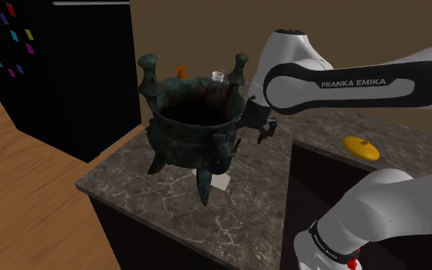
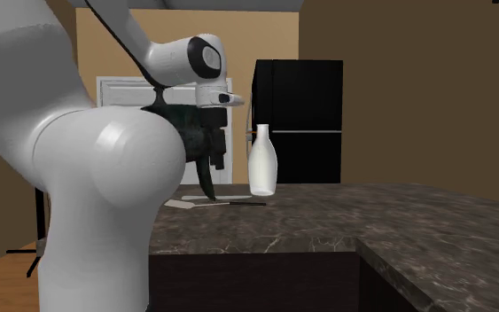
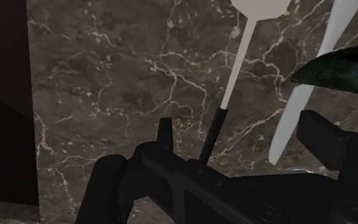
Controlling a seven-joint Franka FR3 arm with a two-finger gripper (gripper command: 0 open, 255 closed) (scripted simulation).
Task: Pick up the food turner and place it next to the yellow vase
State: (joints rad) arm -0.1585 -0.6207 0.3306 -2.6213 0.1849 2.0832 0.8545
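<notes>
The food turner lies flat on the dark marble counter, with a white blade, a white shaft and a black handle. My gripper hovers open above it, the handle end lying between the spread fingers without touching them. In the second exterior view the turner rests by the foot of a dark green cauldron, with the gripper just above it. The shoulder view shows the gripper just to the right of the cauldron. A low yellow object sits on the counter toward that view's right.
The three-legged cauldron stands close beside the gripper, one leg reaching in near the right finger. A white bottle-shaped vase stands just past the turner. A black fridge is beyond the counter, whose edge drops to a wooden floor.
</notes>
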